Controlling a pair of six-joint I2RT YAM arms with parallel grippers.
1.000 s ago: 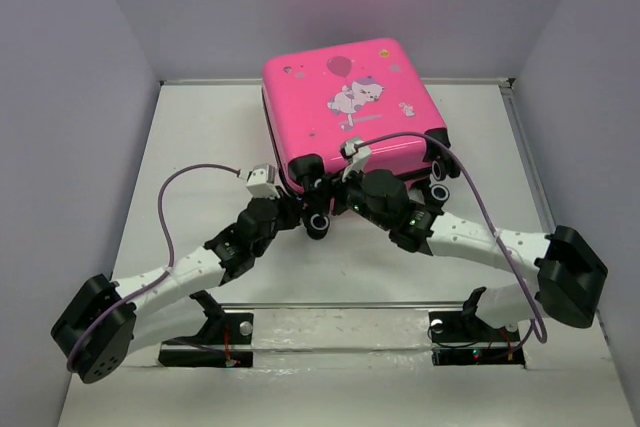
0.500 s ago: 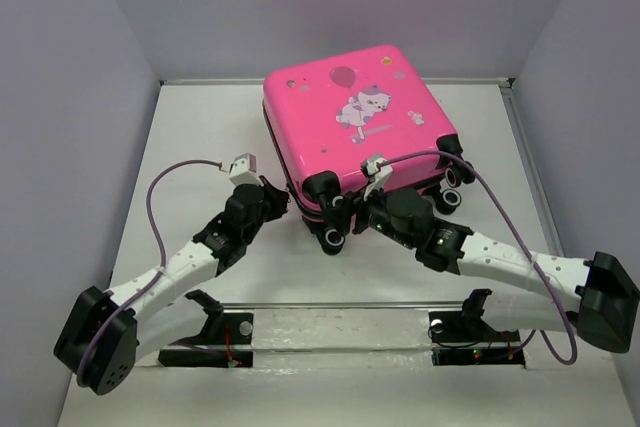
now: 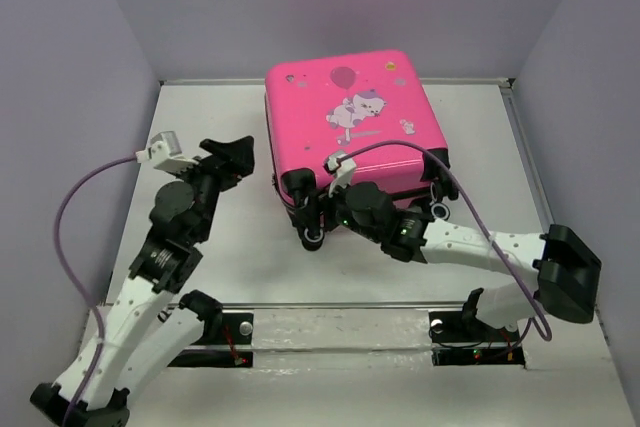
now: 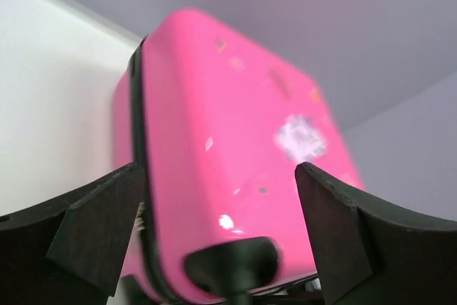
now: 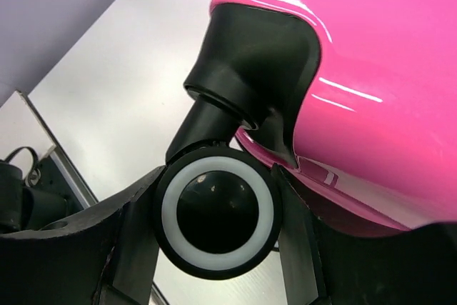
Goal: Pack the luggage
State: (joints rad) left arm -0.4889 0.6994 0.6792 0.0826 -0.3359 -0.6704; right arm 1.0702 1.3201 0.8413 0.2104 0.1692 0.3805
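Note:
The luggage (image 3: 350, 117), a hot-pink hard-shell suitcase with a cartoon animal and balloon print, lies closed on the white table, wheels toward the arms. My right gripper (image 3: 318, 219) is shut on its near-left black-and-white wheel (image 5: 216, 212), one finger (image 5: 136, 230) on each side of the wheel. My left gripper (image 3: 238, 159) hangs open to the left of the case, raised and apart from it. In the left wrist view, the pink shell (image 4: 235, 141) and a black wheel housing (image 4: 232, 262) show blurred between the wide fingers (image 4: 107, 212).
Grey walls close in the table on the left, back and right. A raised rim (image 3: 525, 147) runs along the table's right side. The two arm bases (image 3: 210, 332) stand on a shiny strip at the near edge. Purple cables (image 3: 80, 197) loop from both wrists.
My left gripper has opened and swung up and to the left, away from the suitcase's near-left corner. The right gripper keeps the wheel, and the case has shifted slightly.

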